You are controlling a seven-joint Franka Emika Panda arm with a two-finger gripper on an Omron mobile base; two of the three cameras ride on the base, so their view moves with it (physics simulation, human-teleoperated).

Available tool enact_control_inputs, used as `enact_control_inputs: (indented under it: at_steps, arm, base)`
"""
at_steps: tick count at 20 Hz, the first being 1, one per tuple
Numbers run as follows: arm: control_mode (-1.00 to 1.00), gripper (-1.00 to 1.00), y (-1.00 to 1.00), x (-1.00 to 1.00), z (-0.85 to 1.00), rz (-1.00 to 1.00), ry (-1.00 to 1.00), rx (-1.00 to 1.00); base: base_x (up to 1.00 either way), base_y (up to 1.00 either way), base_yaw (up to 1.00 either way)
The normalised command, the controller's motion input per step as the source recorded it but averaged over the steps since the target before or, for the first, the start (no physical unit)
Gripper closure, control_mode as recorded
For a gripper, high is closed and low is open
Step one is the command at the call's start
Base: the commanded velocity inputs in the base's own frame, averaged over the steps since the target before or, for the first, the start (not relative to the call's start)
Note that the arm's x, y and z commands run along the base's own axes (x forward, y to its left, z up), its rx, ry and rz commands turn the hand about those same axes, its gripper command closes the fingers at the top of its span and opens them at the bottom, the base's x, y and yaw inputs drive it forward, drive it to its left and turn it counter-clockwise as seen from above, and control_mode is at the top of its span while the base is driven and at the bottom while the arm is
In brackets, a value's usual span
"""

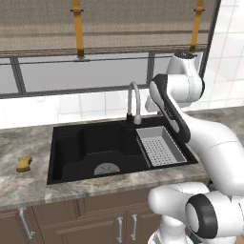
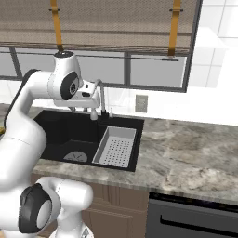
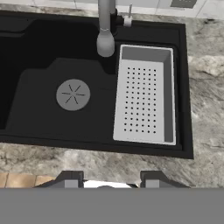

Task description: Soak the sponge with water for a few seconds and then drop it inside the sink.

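Step in hand: the approach is judged not yet begun; the sponge [image 1: 23,163] has not been picked up and no water stream is seen at the faucet [image 1: 133,101].
Sponge place: it lies on the bench [image 1: 28,143] near the left edge, well apart from the sink [image 1: 71,143] on its left side.
End effector: the end effector [image 3: 105,183] is held high above the front edge of the sink, looking down into the basin; its fingers are spread well apart and nothing is seen between them.
Next move: the arm is judged to need a swing to the left, across the sink, and a descent over the sponge; the fingers are already spread and would only have to close on the sponge's pinched middle.
After that: the water would have to be started, since the spout is dry.
Risk: the sponge is small and lumpy, so an off-centre pinch could let it slip.
Count, sponges: one.
Count, sinks: one, with one round drain [image 3: 73,94].
Count, drainer trays: one, the drainer tray [image 3: 144,98] sitting in the right end of the sink.
Count, faucets: one.
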Motion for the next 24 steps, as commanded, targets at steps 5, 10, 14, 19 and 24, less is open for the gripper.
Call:
enact_control_inputs:
  at_steps: [5,10,14,19,24]
  arm:
    - [-1.0,-1.0,0.0,-0.26,0.0,0.03,-0.01,0.0]
    - [-1.0,-1.0,0.0,-0.37,-0.02,0.04,0.0,0.0]
    - [-1.0,-1.0,0.0,-0.4,-0.04,0.04,0.0,0.0]
    - [-1.0,-1.0,0.0,-0.39,-0.05,0.02,-0.01,0.0]
    - [-1.0,-1.0,-0.01,-0.24,0.0,0.0,-0.03,0.0]
  base:
    - [0.0,0.0,0.0]
    - [0.0,0.0,0.0]
    - [0.0,0.0,0.0]
    - [0.0,0.0,0.0]
    - [0.0,0.0,0.0]
